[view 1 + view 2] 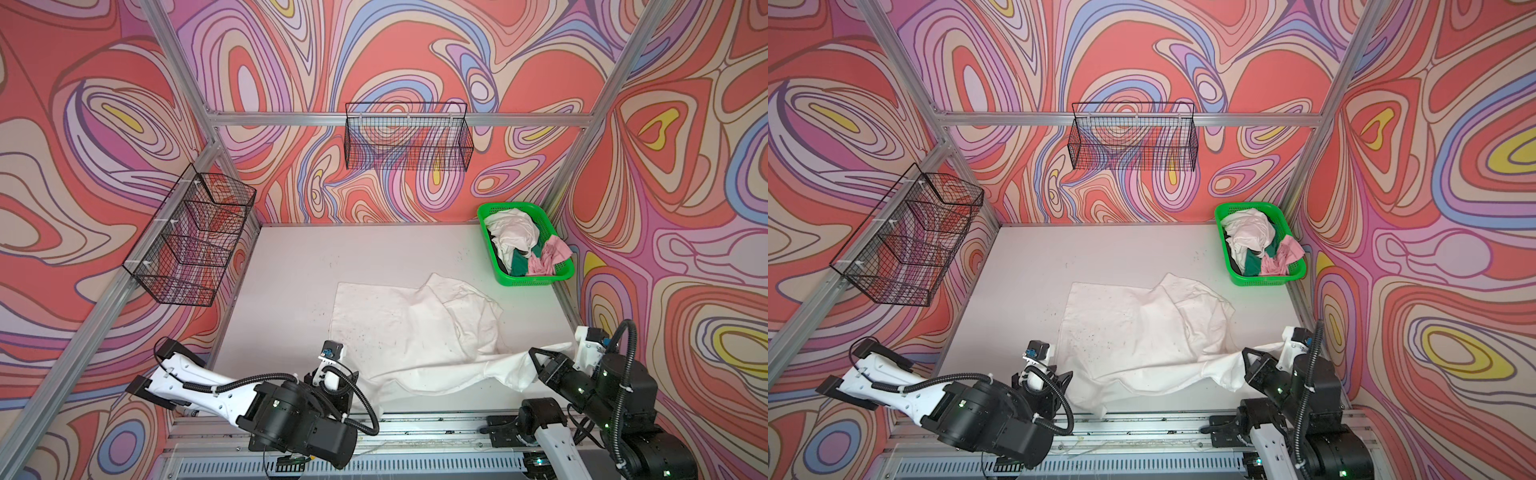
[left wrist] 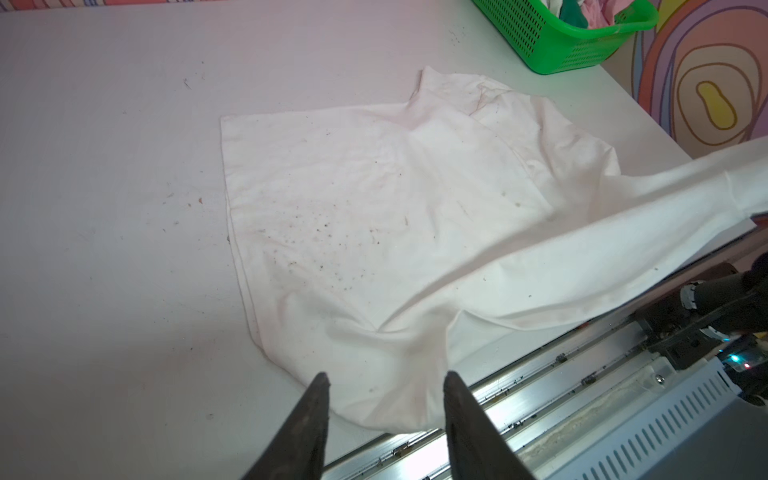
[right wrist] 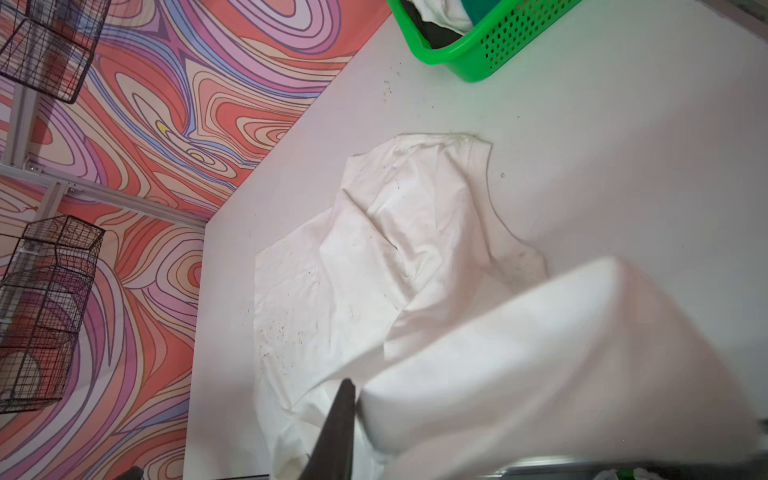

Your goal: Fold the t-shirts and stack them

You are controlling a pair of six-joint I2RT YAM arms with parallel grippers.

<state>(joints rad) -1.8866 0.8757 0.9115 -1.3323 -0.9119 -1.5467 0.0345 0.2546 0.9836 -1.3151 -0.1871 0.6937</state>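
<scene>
- While the white t-shirt (image 1: 399, 328) lies spread on the table (image 1: 291, 270) from its centre out toward 5 o'clock, the step in hand looks like the laying-out before a first fold. No fold is made and nothing is stacked.
- Crumpled in the green basket (image 1: 528, 280) at the table's 2 o'clock corner are the other t-shirts (image 1: 515, 237): white, dark green and pink.
- At about 4 o'clock, by the near edge, the right gripper (image 1: 537, 365) has one end of the shirt raised off the table. Cloth drapes over its jaws and hides their gap, but the span of fabric hanging from it suggests it is clamped on the cloth.
- At about 7 o'clock the left gripper (image 2: 387, 375) hovers well above the shirt's near corner, jaws roughly half apart with nothing between them.
- Pose: the left arm is folded back near the rail with its wrist bent down. The right arm is folded close to its base, its wrist turned toward the middle.
- Next, I judge, the raised end needs drawing out and laying flat. The left jaws would need to close on the near corner to pull against it and smooth the bunched far side.
</scene>
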